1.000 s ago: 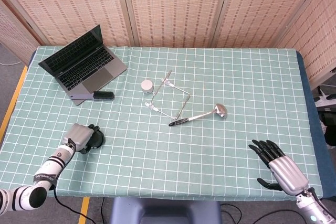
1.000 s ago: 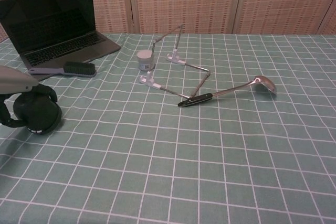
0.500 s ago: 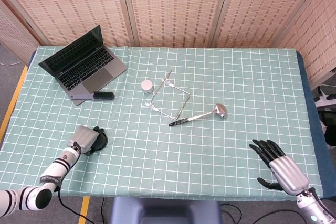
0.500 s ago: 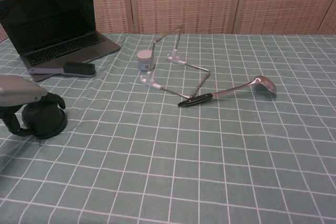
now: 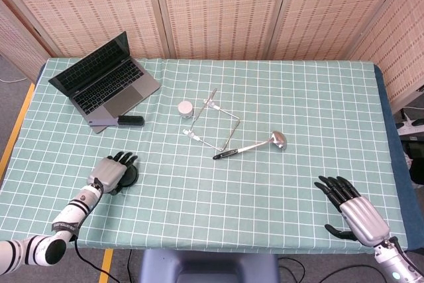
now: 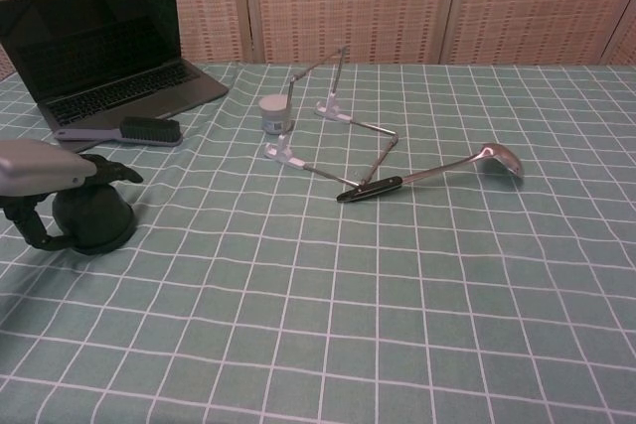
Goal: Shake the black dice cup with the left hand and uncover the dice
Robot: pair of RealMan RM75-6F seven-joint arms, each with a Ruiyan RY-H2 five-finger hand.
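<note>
The black dice cup (image 6: 94, 220) stands mouth-down on the green checked tablecloth at the front left; in the head view only its right edge (image 5: 134, 175) shows past my hand. My left hand (image 5: 112, 171) (image 6: 45, 168) lies over the cup's top with its fingers stretched out straight above it and the thumb hooked down beside the cup's left side. The fingers are not wrapped around the cup. No dice are visible. My right hand (image 5: 351, 213) rests open near the front right edge of the table, fingers apart, holding nothing; the chest view does not show it.
An open laptop (image 5: 106, 81) (image 6: 99, 47) sits at the back left with a black brush (image 5: 130, 120) (image 6: 134, 131) in front of it. A small white jar (image 5: 186, 108), a folded metal frame (image 5: 215, 124) and a ladle (image 5: 255, 145) (image 6: 447, 171) lie mid-table.
The left hand set the tilted cup down flat, shifted it slightly right, then straightened its fingers off the cup. The right hand has not moved.
</note>
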